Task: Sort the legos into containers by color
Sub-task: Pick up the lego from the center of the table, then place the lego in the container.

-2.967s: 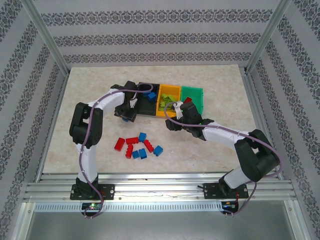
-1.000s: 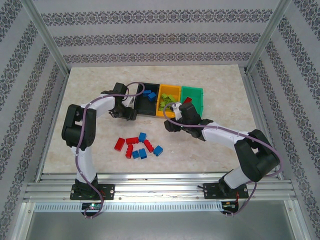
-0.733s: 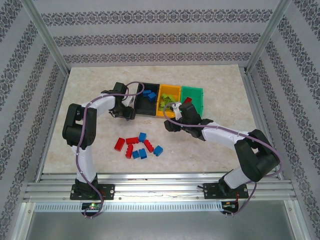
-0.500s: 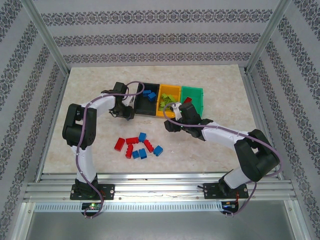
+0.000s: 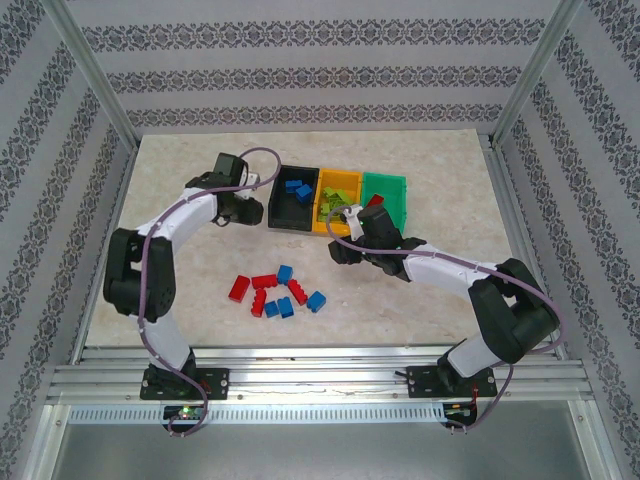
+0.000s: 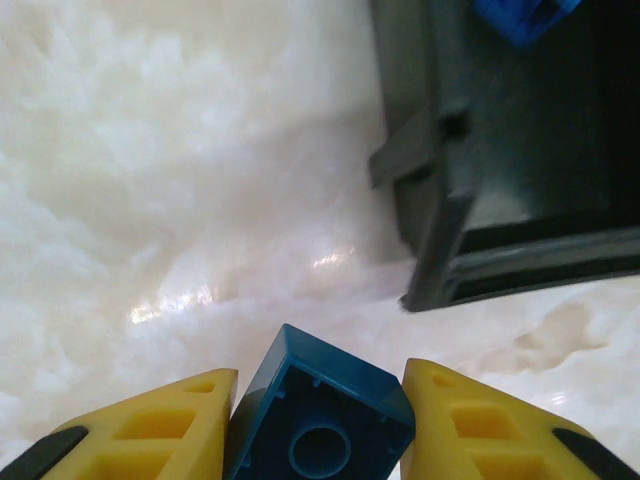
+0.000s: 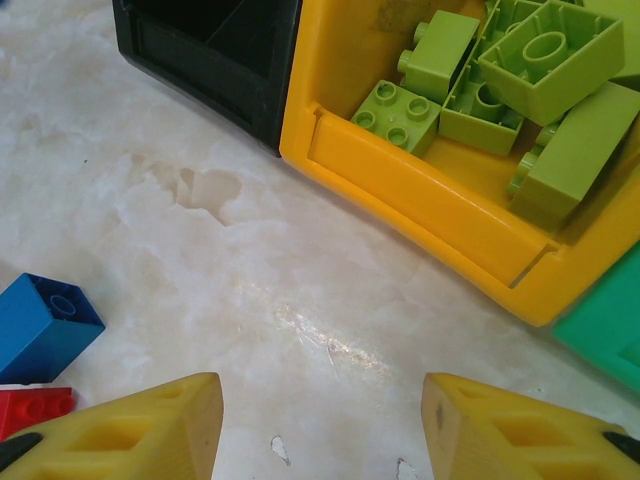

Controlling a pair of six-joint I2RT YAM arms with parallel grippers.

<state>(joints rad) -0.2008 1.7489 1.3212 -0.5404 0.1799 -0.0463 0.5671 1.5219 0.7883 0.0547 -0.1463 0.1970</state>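
Note:
My left gripper (image 5: 248,208) hangs just left of the black bin (image 5: 276,208), shut on a blue lego (image 6: 330,400) whose hollow underside faces the camera; the left gripper (image 6: 318,378) is low over the marble, near the black bin's (image 6: 450,210) corner. Two blue legos (image 5: 297,188) lie in that bin. My right gripper (image 5: 341,249) is open and holds nothing, in front of the yellow bin (image 5: 337,180). The right gripper (image 7: 320,390) hovers over bare table before the yellow bin (image 7: 420,190), which holds several lime legos (image 7: 520,60). A red lego (image 5: 375,202) sits in the green bin (image 5: 398,188).
Several loose red and blue legos (image 5: 275,293) lie on the marble table in front of the bins; a blue one (image 7: 40,325) and a red one (image 7: 30,408) show left of my right gripper. A metal frame and patterned walls enclose the table.
My left arm has swung outward, and its gripper has risen and moved slightly back along the black bin's side, still holding the blue lego. The right arm has stayed put.

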